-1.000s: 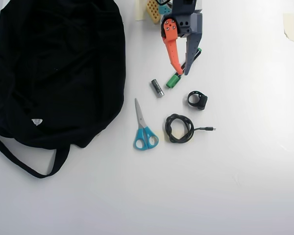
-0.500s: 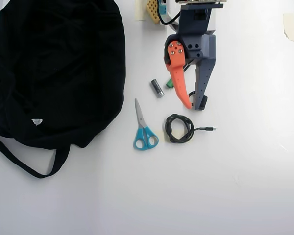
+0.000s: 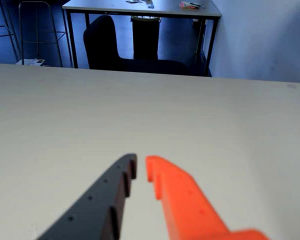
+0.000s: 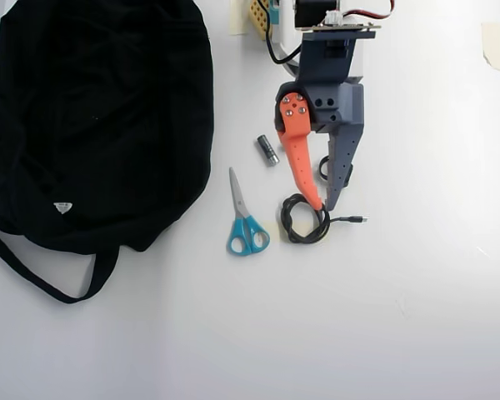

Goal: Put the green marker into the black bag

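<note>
The green marker shows in neither view. The black bag (image 4: 100,117) lies floppy at the left of the overhead view, with its white tag (image 4: 62,207) and a thin strap (image 4: 42,283) trailing toward the front. My gripper (image 4: 325,206) has one orange and one grey finger. It points down the picture, well right of the bag, with its tips over a coiled black cable (image 4: 304,227). In the wrist view the gripper (image 3: 140,167) has its tips almost together, with nothing between them, over bare table.
Blue-handled scissors (image 4: 246,218) lie between the bag and the gripper. A short grey metal cylinder (image 4: 268,150) lies beside the orange finger. The arm's base (image 4: 329,33) is at the top. The wrist view shows another table (image 3: 140,9) and a dark chair (image 3: 102,42) beyond the far edge.
</note>
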You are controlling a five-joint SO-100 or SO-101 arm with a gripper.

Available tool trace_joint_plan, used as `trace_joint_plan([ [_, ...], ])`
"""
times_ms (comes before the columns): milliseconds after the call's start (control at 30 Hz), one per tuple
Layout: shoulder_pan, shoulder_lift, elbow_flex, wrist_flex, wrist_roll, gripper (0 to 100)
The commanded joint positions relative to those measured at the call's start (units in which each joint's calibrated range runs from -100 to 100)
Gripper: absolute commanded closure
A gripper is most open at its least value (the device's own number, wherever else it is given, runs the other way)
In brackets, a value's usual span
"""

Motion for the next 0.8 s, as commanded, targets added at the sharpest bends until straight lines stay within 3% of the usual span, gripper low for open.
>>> trace_joint_plan([
  [0,-0.04,-0.78,-2.44,-1.37,0.33,98],
  [767,-2.44,-1.45,-2.98,-0.77,-0.24,98],
])
